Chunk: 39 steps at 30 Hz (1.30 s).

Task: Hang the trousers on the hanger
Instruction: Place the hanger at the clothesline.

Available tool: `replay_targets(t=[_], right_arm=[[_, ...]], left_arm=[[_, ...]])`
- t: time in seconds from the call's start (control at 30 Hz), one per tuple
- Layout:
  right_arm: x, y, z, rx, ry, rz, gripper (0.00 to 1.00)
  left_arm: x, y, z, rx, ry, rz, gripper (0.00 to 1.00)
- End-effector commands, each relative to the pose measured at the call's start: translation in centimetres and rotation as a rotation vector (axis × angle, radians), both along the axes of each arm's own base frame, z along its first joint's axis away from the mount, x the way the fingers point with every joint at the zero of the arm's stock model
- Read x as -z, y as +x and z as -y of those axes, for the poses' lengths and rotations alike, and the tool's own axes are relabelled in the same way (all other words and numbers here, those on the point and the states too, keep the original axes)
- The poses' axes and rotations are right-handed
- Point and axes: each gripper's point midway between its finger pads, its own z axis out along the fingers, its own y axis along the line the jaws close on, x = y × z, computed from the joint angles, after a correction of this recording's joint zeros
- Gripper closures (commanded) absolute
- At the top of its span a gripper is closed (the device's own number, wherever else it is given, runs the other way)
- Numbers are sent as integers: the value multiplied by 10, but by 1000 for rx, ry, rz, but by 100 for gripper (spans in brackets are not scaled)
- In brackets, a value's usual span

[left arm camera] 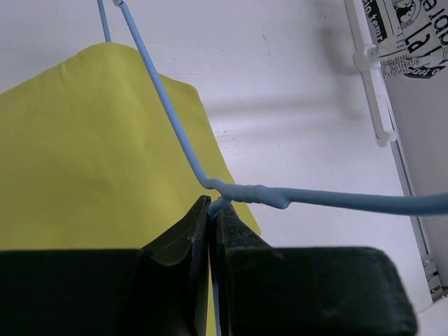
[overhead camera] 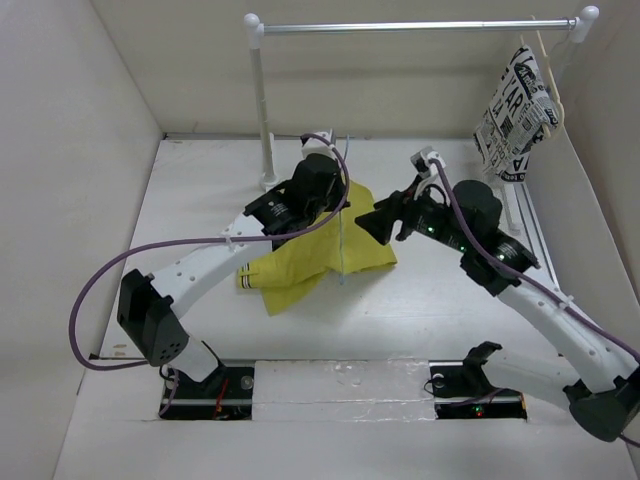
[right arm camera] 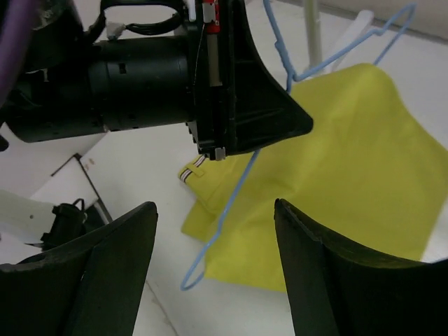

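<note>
The yellow trousers (overhead camera: 318, 258) lie spread on the table, their striped trim (right arm camera: 187, 172) at the near left edge. My left gripper (left arm camera: 213, 207) is shut on the thin light-blue hanger (left arm camera: 316, 200), pinching the wire just below its twisted neck. The frame reaches out over the trousers (left arm camera: 91, 154), and the hook (right arm camera: 199, 262) hangs below the left gripper (right arm camera: 280, 119). My right gripper (right arm camera: 215, 206) stands open above the cloth (right arm camera: 343, 175), nothing between its fingers. It sits over the right part of the trousers (overhead camera: 368, 226). Whether the fabric hangs over the hanger's bar I cannot tell.
A white clothes rail (overhead camera: 410, 28) spans the back on a post (overhead camera: 262, 100). At its right end a wooden hanger bears black-and-white newsprint cloth (overhead camera: 515, 115). The rail's white base (left arm camera: 374, 84) runs along the table at the right. Walls close both sides.
</note>
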Motion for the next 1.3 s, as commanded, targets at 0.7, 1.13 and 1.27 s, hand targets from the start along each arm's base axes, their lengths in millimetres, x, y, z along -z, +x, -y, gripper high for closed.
replay_targets(t=[0.7,1.13,1.27], right_arm=[[1,2,-86,-264,429,-139,100],[-90,17,-43,-186,495,0,100],[-100,27,-38,-184,491,15,100]], left_arm=[[-127,6,6,72,-245,149,100],[-236,-2,19,229,-375,306,44],[-249,-9,16,250,-376,343,37]])
